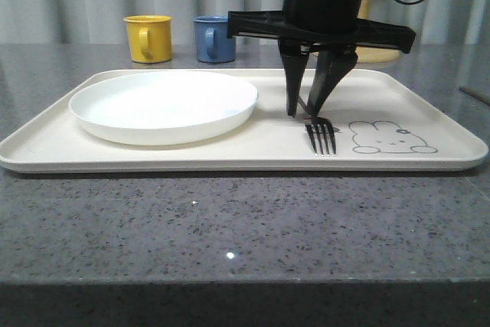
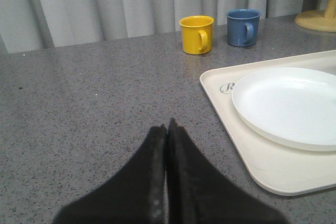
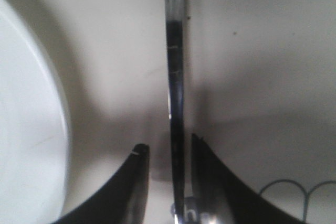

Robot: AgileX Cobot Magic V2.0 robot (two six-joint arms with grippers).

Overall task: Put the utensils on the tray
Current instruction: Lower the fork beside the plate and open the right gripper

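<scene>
Fork [image 1: 321,134] lies flat on tray [image 1: 230,155], between plate [image 1: 163,105] and rabbit drawing [image 1: 392,137]; right gripper [image 1: 310,109] straddles its handle, jaws narrowly parted, apparently releasing. Left gripper [image 2: 168,129] rests closed, empty.

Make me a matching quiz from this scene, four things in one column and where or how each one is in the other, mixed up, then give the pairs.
Things:
1. plate
2. fork
3. yellow mug
4. left gripper

Places or states:
A. behind the tray, on the counter
B. shut, over bare counter
C. on the tray's left part
D. on the tray beside the rabbit drawing, between the right gripper's open fingers

Pairs: 1-C, 2-D, 3-A, 4-B
</scene>
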